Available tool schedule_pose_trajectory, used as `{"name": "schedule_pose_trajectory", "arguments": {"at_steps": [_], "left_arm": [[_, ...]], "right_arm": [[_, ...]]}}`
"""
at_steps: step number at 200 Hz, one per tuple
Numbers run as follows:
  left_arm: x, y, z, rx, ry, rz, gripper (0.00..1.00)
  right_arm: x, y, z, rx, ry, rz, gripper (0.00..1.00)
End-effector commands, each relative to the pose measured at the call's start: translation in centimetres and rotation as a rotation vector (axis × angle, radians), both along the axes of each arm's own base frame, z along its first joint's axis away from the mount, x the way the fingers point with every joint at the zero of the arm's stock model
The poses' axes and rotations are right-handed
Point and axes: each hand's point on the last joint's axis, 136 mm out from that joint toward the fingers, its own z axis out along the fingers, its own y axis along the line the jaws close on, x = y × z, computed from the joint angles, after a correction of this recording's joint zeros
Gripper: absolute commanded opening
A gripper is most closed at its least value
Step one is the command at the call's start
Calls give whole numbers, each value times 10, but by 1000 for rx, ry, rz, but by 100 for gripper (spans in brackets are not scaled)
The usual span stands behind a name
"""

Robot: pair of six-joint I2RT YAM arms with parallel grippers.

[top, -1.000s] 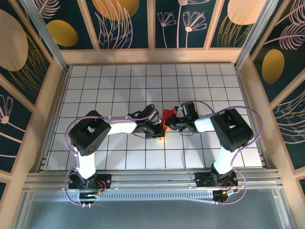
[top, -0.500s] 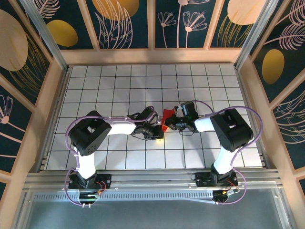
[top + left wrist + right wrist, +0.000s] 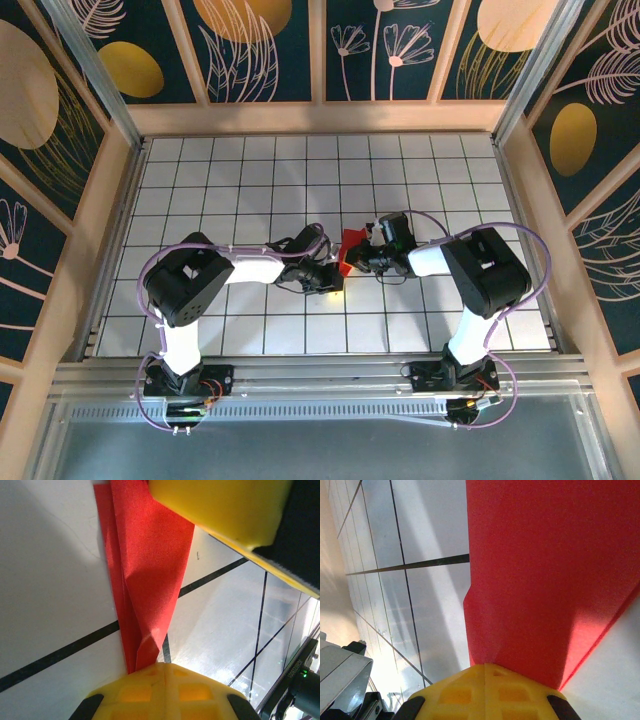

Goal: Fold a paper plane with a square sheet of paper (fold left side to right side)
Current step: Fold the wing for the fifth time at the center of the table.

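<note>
The square sheet of paper (image 3: pixel 351 240) is bright red and folded into a narrow, layered, creased shape; whether it has the form of a paper plane I cannot tell. It is held just above the tiled table between the two arms. My left gripper (image 3: pixel 337 271) is shut on its near end, and in the left wrist view the red paper (image 3: pixel 150 570) runs up from my closed yellow fingertips (image 3: pixel 161 666) toward the right gripper's yellow fingers (image 3: pixel 220 510). My right gripper (image 3: pixel 359 252) is shut on the other end, where the paper (image 3: pixel 545 570) spreads wide above the closed jaws (image 3: pixel 485 666).
The white grid-tiled table (image 3: pixel 250 180) lies open on all sides of the two grippers. Wooden frame rails (image 3: pixel 320 117) and patterned walls enclose it. Both arm bases sit at the near edge (image 3: pixel 320 375).
The left wrist has shifted slightly near the paper. The right arm and the red paper stay where they were, with both grips unchanged.
</note>
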Motion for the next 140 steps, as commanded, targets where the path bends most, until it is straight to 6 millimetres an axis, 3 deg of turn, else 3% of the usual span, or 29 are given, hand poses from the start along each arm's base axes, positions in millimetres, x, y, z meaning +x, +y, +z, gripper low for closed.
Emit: {"name": "schedule_pose_trajectory", "arguments": {"at_steps": [1, 95, 121, 140], "left_arm": [[-19, 19, -18, 81, 59, -3, 0], [-47, 38, -28, 161, 82, -37, 0], [-51, 35, -19, 112, 83, -41, 0], [-45, 30, 0, 66, 46, -35, 0]], "right_arm": [[-33, -26, -54, -178, 163, -10, 0], [-31, -27, -54, -196, 161, -2, 0], [-31, -26, -54, -191, 162, -3, 0], [-31, -25, -53, -191, 160, -2, 0]]}}
